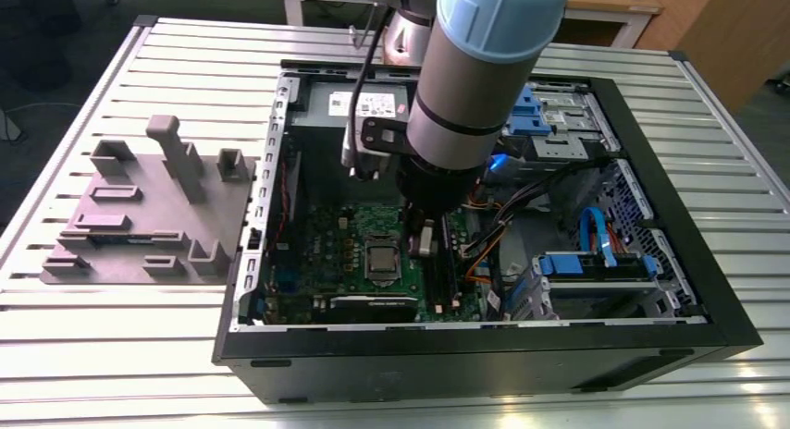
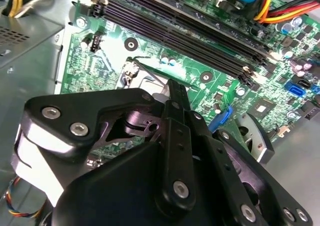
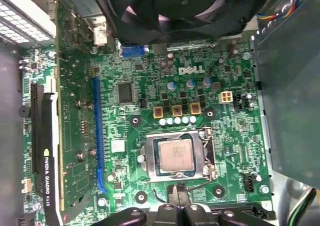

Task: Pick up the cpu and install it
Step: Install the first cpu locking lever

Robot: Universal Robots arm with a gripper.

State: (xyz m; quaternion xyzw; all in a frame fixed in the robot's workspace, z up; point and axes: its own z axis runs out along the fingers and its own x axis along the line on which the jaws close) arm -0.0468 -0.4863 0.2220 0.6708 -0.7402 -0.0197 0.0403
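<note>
Cpu (image 3: 173, 156) lies flat in the motherboard (image 3: 150, 85) socket. Tool (image 3: 176, 192) clenched, empty, just beside one cpu edge. In the exterior view, cpu lies to that view's left of the tool.

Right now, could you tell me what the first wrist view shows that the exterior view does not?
First wrist view: the black fan beside the motherboard. Exterior view: the arm reaching into the open case, and the grey block on the table. Both: the green motherboard, with the cpu lying in its socket.
</note>
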